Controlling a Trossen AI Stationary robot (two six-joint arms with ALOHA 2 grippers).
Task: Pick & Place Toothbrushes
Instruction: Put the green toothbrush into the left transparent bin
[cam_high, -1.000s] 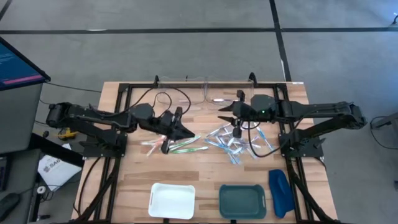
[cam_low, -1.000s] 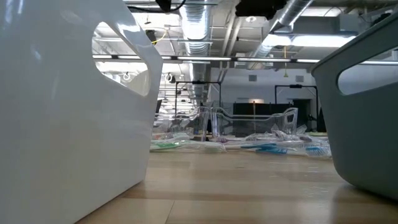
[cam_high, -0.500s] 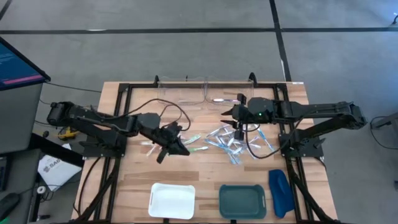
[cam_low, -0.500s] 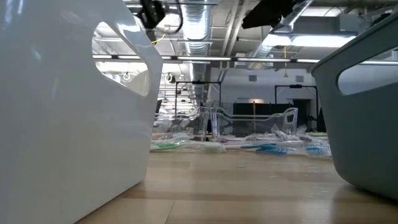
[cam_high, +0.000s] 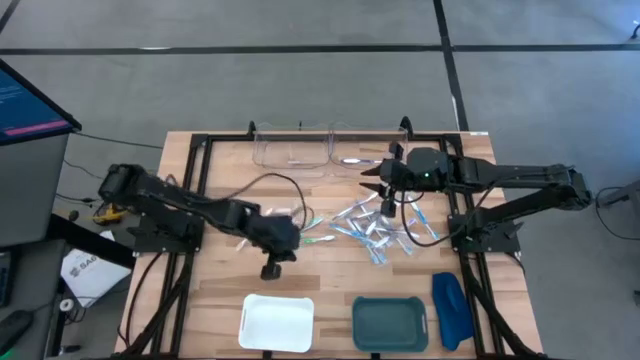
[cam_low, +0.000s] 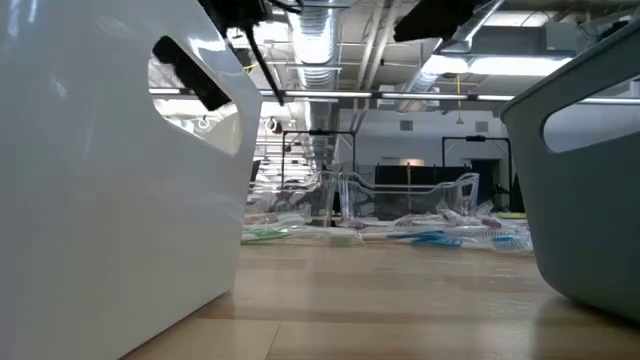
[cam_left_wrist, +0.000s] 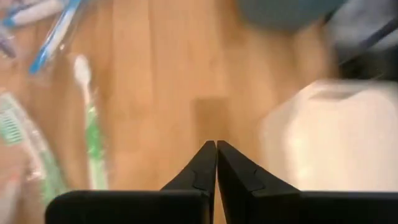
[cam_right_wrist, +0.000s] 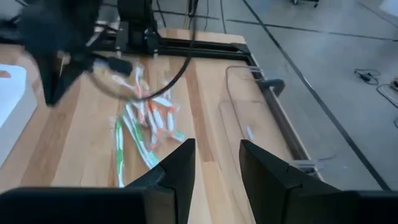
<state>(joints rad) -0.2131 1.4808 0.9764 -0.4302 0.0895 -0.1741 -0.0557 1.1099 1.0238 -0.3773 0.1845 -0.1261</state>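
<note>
My left gripper (cam_high: 270, 271) (cam_left_wrist: 216, 148) is shut with nothing between its fingers. It is tipped down over bare wood, between the toothbrushes and the white tray (cam_high: 277, 322) (cam_left_wrist: 329, 137). Green and pink toothbrushes (cam_high: 312, 226) (cam_left_wrist: 93, 143) (cam_right_wrist: 149, 124) lie flat on the table beside it. A heap of blue and clear-wrapped toothbrushes (cam_high: 375, 232) (cam_low: 440, 237) lies farther right. My right gripper (cam_high: 372, 182) (cam_right_wrist: 216, 167) hangs open above the far side of that heap, touching nothing.
A green tray (cam_high: 390, 323) (cam_low: 590, 180) stands right of the white one at the near edge. A dark-blue oblong object (cam_high: 450, 308) lies beside it. Clear containers (cam_high: 300, 150) stand along the far edge. Black frame rails (cam_high: 195, 190) run down both sides.
My left gripper has gone down and toward the table's near edge, away from the green and pink toothbrushes and toward the white tray. It has tipped from nearly level to steeply downward and stayed shut. The toothbrushes lie as before.
</note>
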